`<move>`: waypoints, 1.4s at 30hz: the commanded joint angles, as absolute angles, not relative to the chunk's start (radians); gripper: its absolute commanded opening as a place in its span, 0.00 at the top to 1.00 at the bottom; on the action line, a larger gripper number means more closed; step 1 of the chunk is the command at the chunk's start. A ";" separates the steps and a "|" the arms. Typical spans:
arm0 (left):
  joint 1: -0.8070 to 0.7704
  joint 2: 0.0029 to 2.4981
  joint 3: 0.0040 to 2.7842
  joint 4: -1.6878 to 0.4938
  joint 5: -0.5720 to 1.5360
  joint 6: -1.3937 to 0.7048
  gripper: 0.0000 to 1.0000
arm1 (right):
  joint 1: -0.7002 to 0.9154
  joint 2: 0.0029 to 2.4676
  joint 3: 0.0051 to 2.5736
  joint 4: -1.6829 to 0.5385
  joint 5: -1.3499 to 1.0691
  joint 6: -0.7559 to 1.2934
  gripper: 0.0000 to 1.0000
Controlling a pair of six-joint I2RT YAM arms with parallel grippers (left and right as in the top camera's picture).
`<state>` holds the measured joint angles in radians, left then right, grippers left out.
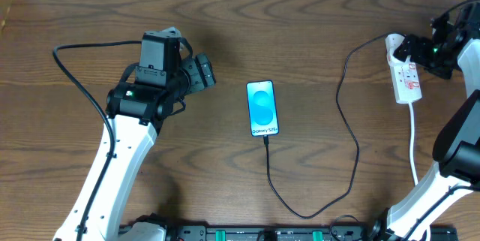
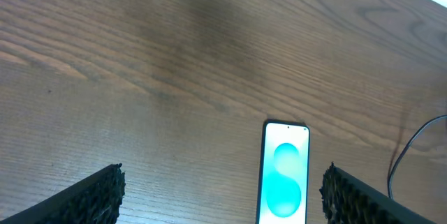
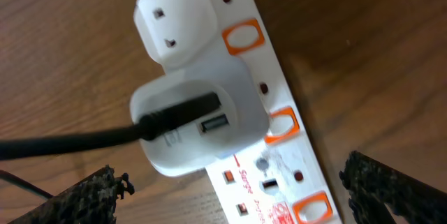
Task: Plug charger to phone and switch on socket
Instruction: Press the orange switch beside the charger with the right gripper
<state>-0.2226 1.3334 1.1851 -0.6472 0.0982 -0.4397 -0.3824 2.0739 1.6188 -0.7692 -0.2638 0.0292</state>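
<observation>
The phone [image 1: 262,108] lies flat mid-table, its blue screen lit; in the left wrist view the phone [image 2: 283,175] shows between my fingers but farther ahead. The charger [image 1: 351,132], a thin black cable, loops from the phone's bottom edge, where its tip meets the phone, up to a white adapter [image 3: 199,123] in the socket [image 1: 406,76]. My left gripper [image 1: 204,73] is open to the left of the phone, holding nothing. My right gripper [image 1: 415,52] hovers open over the socket's far end [image 3: 293,147]. Its fingers [image 3: 391,190] straddle the strip beside the orange switches [image 3: 282,123].
A second white plug [image 3: 178,15] sits in the strip's end outlet. The strip's white cord [image 1: 413,140] runs toward the front edge beside my right arm. A black cable [image 1: 82,83] arcs behind my left arm.
</observation>
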 commanded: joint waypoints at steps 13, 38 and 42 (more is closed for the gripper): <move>-0.219 1.333 1.191 -0.647 0.085 -0.422 0.10 | -0.382 2.140 1.633 -0.743 -0.426 -0.049 0.01; -0.219 1.333 1.191 -0.648 0.085 -0.422 0.10 | -0.378 2.145 1.632 -0.726 -0.421 -0.069 0.01; -0.219 1.333 1.191 -0.648 0.085 -0.422 0.10 | -0.378 2.145 1.632 -0.710 -0.420 -0.085 0.01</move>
